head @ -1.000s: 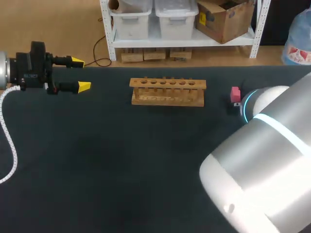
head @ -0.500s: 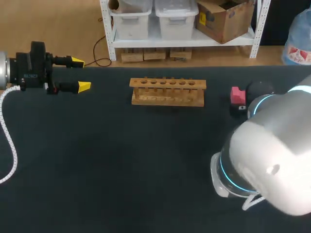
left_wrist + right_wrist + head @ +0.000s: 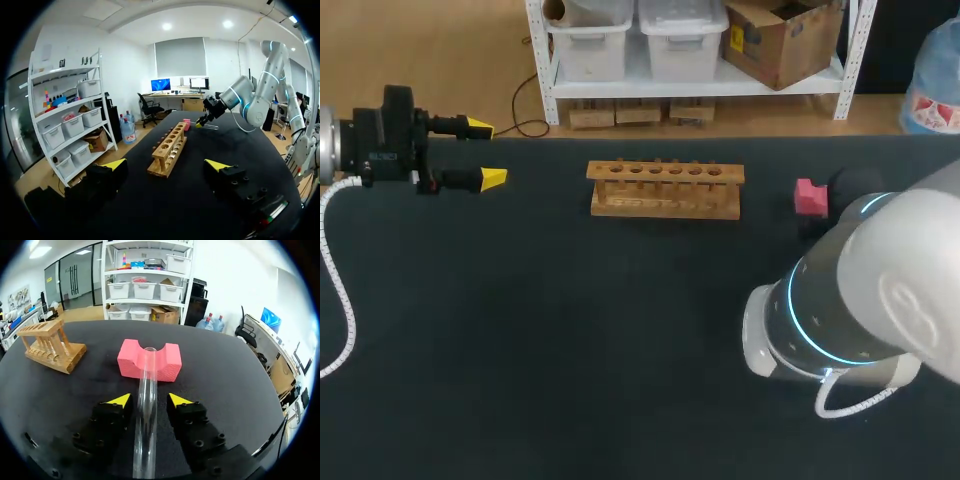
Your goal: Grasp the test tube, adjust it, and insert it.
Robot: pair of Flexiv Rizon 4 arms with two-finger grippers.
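While one tube (image 3: 147, 372) rests on one pink block (image 3: 167, 362) between the right gripper's (image 3: 149, 400) parted fingers, the left gripper (image 3: 485, 153) gapes left of one rack (image 3: 665, 190).

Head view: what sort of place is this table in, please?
Probably a robotics lab bench set up for tube handling. On the dark table stand a wooden test tube rack and a pink foam block cradling a glass test tube, the right gripper around it, jaws open.

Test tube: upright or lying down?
Lying down: the test tube has its far end in the pink foam block's notch and runs between the right claw's open fingers, gaps either side.
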